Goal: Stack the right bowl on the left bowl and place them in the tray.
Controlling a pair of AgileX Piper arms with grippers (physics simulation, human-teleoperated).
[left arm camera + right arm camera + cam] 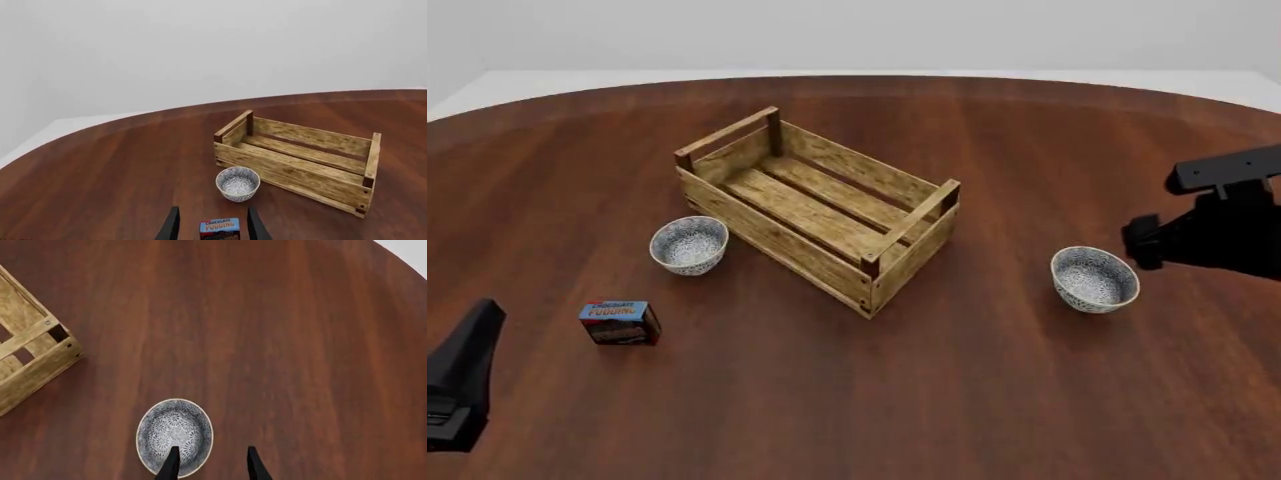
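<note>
The right bowl, white with blue-grey speckle, stands on the table right of the tray. My right gripper hovers just right of it and above. In the right wrist view the gripper is open and empty, with one finger over the bowl's rim. The left bowl stands close to the tray's left side. My left gripper is open and empty, well back at the near left. Its wrist view shows the gripper, the left bowl and the empty tray.
A small blue-topped pudding box stands in front of the left bowl; it shows between my left fingers in the left wrist view, farther off on the table. A tray corner shows in the right wrist view. The round wooden table's far edge curves behind.
</note>
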